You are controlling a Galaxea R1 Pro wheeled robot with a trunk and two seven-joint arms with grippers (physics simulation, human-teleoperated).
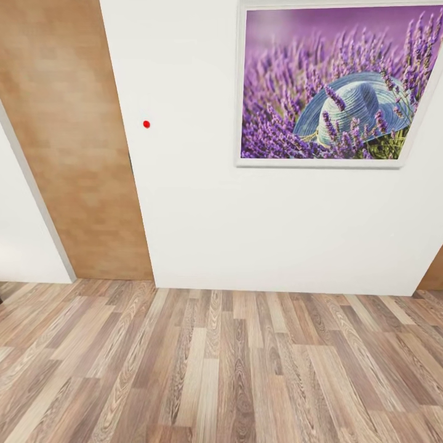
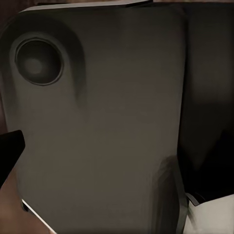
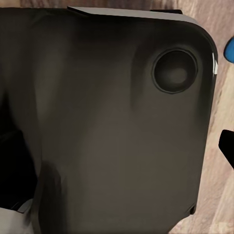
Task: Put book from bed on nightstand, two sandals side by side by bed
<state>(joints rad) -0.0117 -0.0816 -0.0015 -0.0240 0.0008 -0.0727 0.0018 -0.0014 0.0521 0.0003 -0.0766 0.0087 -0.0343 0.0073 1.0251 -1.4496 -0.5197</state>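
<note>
I am in the bedroom, facing a white wall (image 1: 203, 215) with the purple lavender picture (image 1: 335, 83) on it. The book, the bed and the nightstands are out of view. In the right wrist view a small bright blue patch (image 3: 229, 49) lies on the wood floor at the frame's edge; too little shows to tell if it is a sandal. Both wrist cameras look at a dark grey panel of my own body (image 2: 107, 122) (image 3: 112, 122). A black tip (image 2: 9, 151) (image 3: 227, 146) pokes in at each frame's edge, so neither gripper's state can be read.
A brown door (image 1: 74, 141) stands left of the wall, with a white frame (image 1: 31, 184) beside it. A sliver of another brown door (image 1: 434, 271) shows at the right. A small red dot (image 1: 146, 124) marks the wall. Wood-plank floor (image 1: 221, 369) stretches before me.
</note>
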